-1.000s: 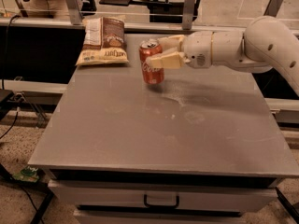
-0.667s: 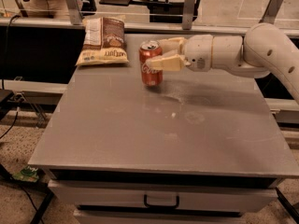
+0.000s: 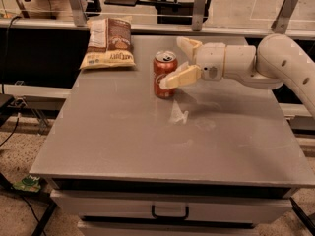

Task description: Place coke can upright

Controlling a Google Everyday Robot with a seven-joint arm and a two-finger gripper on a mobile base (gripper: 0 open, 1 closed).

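Note:
The coke can (image 3: 163,71), red with a silver top, stands upright on the grey table (image 3: 147,141), toward the back middle. My gripper (image 3: 172,62) reaches in from the right at can height. Its fingers are spread apart: the near finger (image 3: 179,76) lies across the can's front right side, and the far finger (image 3: 189,45) is behind and to the right of the can, apart from it. The gripper is open around the can's right side and is not squeezing it.
A brown-and-cream chip bag (image 3: 108,43) lies at the table's back left corner. A drawer with a dark handle (image 3: 170,213) sits under the tabletop. Metal frames and posts (image 3: 199,4) stand behind the table's far edge.
The gripper's fingers have spread apart from the can, with the far finger now showing behind it. The can has stayed upright but shifted slightly toward the front right.

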